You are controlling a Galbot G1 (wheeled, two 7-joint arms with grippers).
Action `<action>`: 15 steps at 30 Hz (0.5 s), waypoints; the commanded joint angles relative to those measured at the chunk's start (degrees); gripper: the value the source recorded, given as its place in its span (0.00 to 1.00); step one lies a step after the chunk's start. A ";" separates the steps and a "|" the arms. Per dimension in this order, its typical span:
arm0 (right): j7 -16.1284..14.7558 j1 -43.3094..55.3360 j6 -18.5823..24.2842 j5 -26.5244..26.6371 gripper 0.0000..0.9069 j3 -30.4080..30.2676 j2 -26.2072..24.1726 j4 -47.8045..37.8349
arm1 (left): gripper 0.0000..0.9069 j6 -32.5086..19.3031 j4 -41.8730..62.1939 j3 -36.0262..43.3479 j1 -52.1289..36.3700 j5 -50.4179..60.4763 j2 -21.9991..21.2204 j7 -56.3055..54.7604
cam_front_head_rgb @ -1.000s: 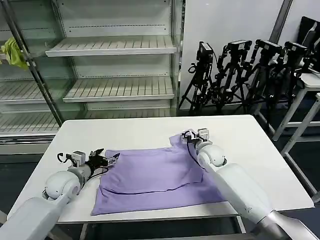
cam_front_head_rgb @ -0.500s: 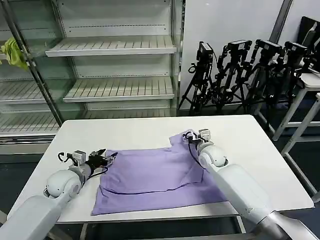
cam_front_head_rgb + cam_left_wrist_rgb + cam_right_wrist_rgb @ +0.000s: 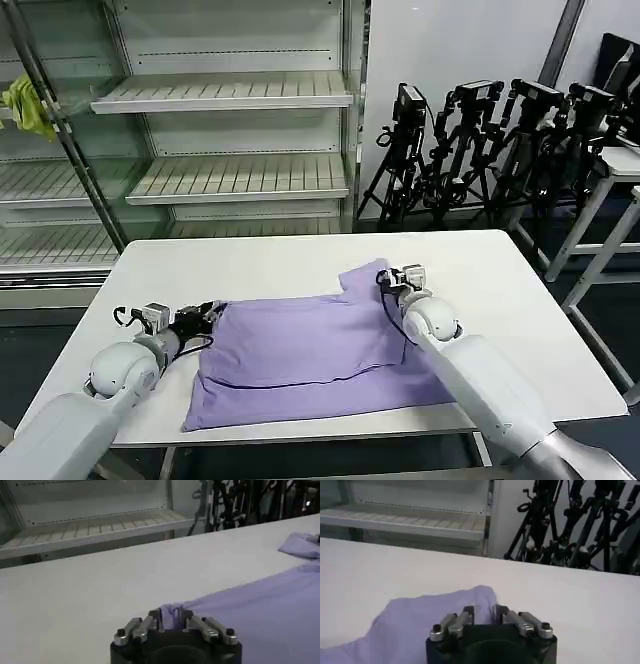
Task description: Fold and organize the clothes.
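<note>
the lavender t-shirt (image 3: 300, 355) is spread lengthwise along the table's (image 3: 500, 270) near edge, pinched at opposite ends: its left corner by the left gripper (image 3: 172, 621), its far-right sleeve by the right gripper (image 3: 482, 615).

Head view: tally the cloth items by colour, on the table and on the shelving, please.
Lavender T-shirt on the white table, pinched at its edges by the left gripper and right gripper: 1
Yellow-green cloth on the shelving: 1
Total: 2
</note>
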 commanded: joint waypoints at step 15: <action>-0.43 -1.46 1.14 -0.82 0.00 0.41 -0.94 1.66 | 0.06 -0.37 -1.23 -1.11 1.69 0.14 0.40 0.04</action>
